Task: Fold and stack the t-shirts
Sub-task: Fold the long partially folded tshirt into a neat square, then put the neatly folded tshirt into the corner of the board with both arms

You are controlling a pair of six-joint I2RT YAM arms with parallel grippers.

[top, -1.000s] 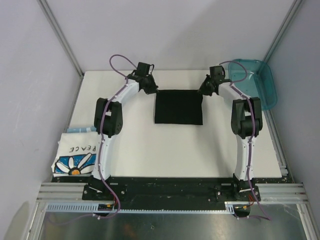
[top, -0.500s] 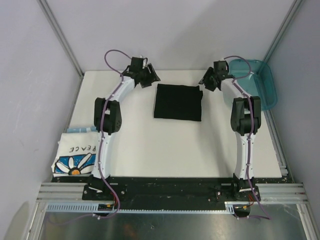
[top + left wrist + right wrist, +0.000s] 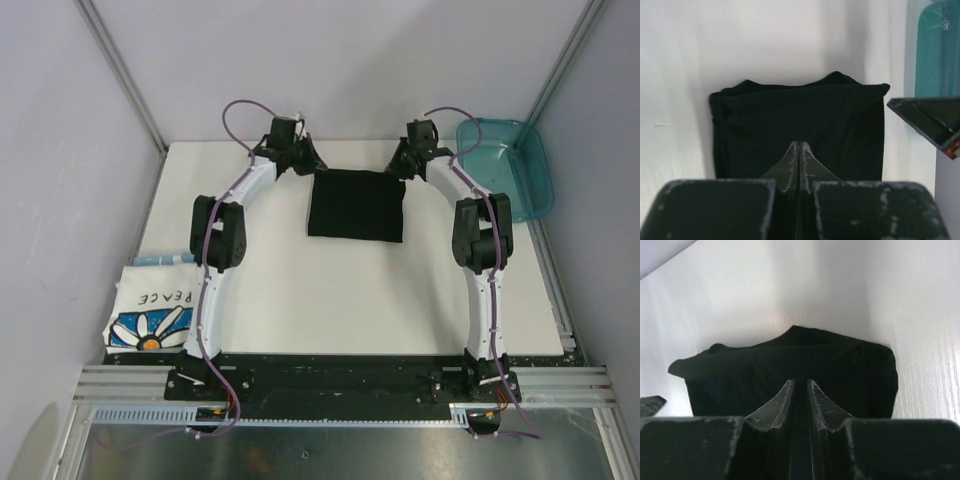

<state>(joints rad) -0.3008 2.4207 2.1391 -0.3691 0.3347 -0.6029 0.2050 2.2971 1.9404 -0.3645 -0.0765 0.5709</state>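
The white table stood between pale grey walls. The folded black t-shirt lay upper centre and the white t-shirt lower left. The left pincer was together, the right pincer slightly apart.

We can read only one word: "PEACE", in dark, widely spaced capitals, on the white t-shirt lying at the left of the top view, printed just above its white daisy; the letters are small
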